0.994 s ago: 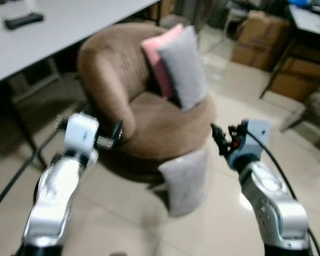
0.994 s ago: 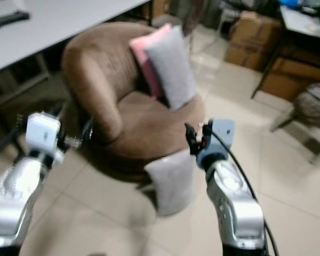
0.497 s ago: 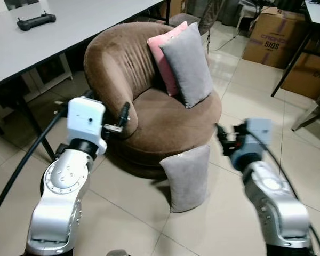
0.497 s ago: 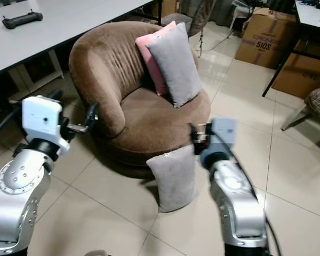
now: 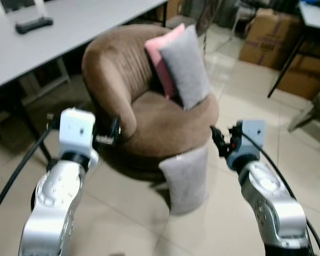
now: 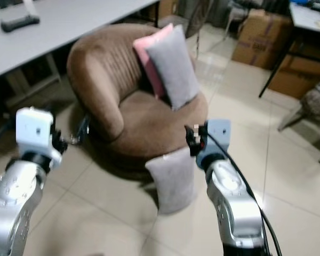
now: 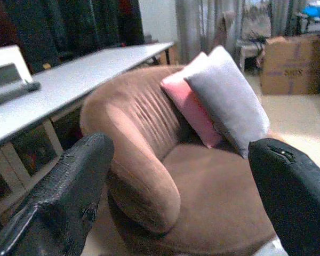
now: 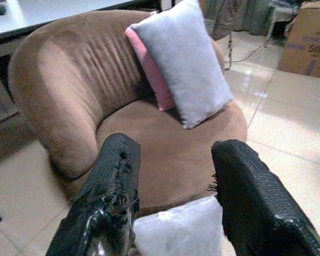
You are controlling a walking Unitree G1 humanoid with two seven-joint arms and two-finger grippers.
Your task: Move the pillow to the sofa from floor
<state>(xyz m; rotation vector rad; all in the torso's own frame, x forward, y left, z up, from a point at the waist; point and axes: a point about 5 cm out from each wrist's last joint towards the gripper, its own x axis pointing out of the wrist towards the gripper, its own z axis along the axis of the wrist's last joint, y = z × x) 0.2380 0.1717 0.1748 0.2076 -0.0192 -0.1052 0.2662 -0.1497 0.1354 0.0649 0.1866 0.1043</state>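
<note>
A grey pillow (image 5: 185, 178) stands on the tiled floor, leaning against the front of a round brown sofa chair (image 5: 149, 120). A second grey pillow (image 5: 185, 66) and a pink pillow (image 5: 161, 53) rest upright against the chair's back. My right gripper (image 5: 217, 141) hangs open just right of and above the floor pillow (image 8: 181, 232), with nothing between its fingers (image 8: 117, 181). My left gripper (image 5: 113, 130) is open, raised beside the chair's left arm; its fingers (image 7: 69, 197) frame the seat in the left wrist view.
A white table (image 5: 58, 32) with a black controller (image 5: 33, 24) stands at the back left. Cardboard boxes (image 5: 269, 37) and a black-legged desk (image 5: 309, 32) stand at the back right. Open tiled floor (image 5: 128, 213) lies in front of the chair.
The camera has shifted and the picture is blurred. My left gripper has risen a little higher beside the chair's arm. The right gripper holds its place near the floor pillow.
</note>
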